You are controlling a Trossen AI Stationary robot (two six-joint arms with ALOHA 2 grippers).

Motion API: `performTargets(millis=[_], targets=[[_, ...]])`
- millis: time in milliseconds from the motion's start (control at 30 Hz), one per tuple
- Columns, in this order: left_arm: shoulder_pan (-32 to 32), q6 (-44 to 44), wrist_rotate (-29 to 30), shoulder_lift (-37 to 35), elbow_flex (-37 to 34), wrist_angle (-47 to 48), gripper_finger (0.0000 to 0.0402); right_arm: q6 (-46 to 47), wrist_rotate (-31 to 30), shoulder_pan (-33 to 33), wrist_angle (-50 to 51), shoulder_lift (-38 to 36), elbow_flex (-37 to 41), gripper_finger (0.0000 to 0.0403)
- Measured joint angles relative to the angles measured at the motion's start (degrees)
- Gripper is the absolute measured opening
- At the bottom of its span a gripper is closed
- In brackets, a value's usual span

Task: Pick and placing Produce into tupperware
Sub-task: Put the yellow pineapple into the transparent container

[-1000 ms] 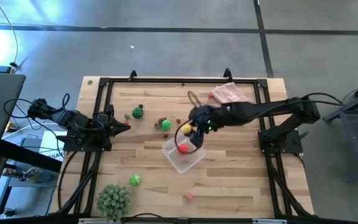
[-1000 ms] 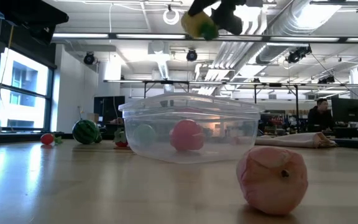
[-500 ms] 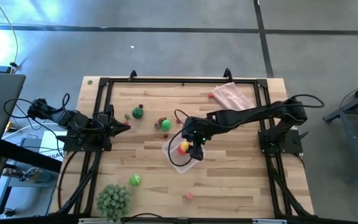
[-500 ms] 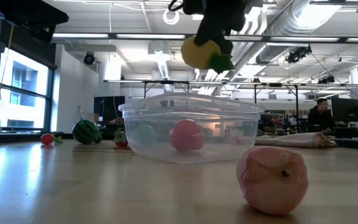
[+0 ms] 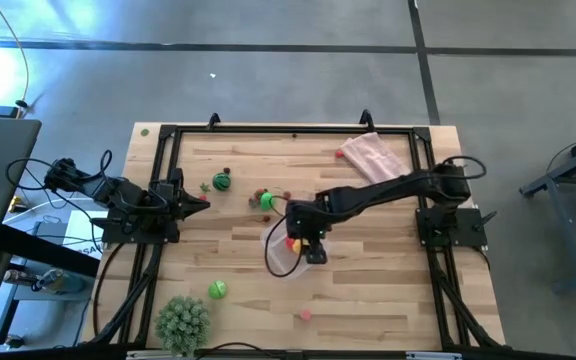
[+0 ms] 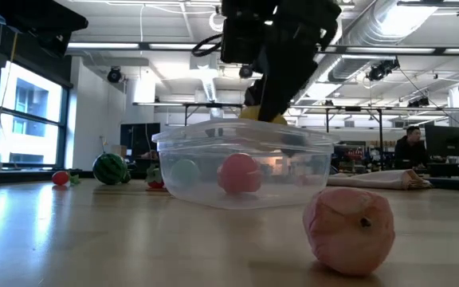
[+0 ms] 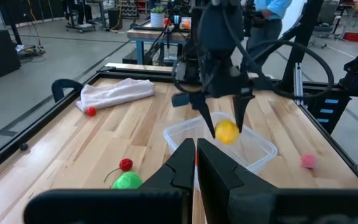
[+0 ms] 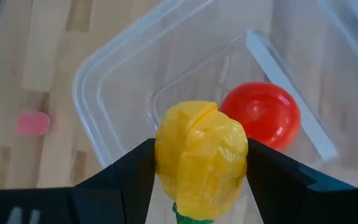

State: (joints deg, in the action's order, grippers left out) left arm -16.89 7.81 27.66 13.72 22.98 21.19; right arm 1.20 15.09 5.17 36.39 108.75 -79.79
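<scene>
The clear tupperware (image 5: 286, 255) sits mid-table with a red ball (image 8: 263, 115) inside. My right gripper (image 8: 201, 186) hangs over its opening, shut on a yellow piece of produce (image 8: 201, 155); in the low view that piece (image 6: 261, 115) is level with the rim. More produce rests on the wood: a dark-striped green piece (image 5: 221, 182), a green one (image 5: 266, 200), another green one (image 5: 216, 290) and a pink one (image 6: 349, 229). My left gripper (image 5: 196, 203) waits shut at the table's left edge, touching nothing. My right gripper pinches the yellow piece's two opposite sides (image 8: 163, 155) between its two fingers (image 8: 132, 177). The fingers slant steeply down from the table's right. The piece is held at the tupperware's opening, its green stem end (image 8: 188, 214) back between the fingers.
A pink cloth (image 5: 373, 152) lies at the far right with a small red piece (image 5: 340, 153) beside it. A spiky pale-green ball plant (image 5: 183, 322) stands at the near left corner. A black frame (image 5: 268, 129) rims the table.
My right gripper has come down and toward the near edge with the yellow piece, rolling its wrist as it went. The piece hung well above the tupperware a second ago; it now sits at the rim, over the opening.
</scene>
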Motion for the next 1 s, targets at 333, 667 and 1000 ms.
performTargets(millis=[333, 667, 1000], targets=[[-0.02, 0.02, 0.00, 0.00, 0.00, 0.00, 0.0008, -10.92, -0.39, 0.91, 2.50, 1.38, 0.04, 0.0213], [-0.01, 0.02, 0.00, 0.02, -0.02, 0.05, 0.0008, -14.96, -3.81, 1.62, 3.30, 2.32, 0.06, 0.0213], [0.00, 0.02, 0.00, 0.00, -0.02, 0.00, 0.0008, -13.74, -7.33, 1.62, 3.83, 2.32, 0.07, 0.0214]])
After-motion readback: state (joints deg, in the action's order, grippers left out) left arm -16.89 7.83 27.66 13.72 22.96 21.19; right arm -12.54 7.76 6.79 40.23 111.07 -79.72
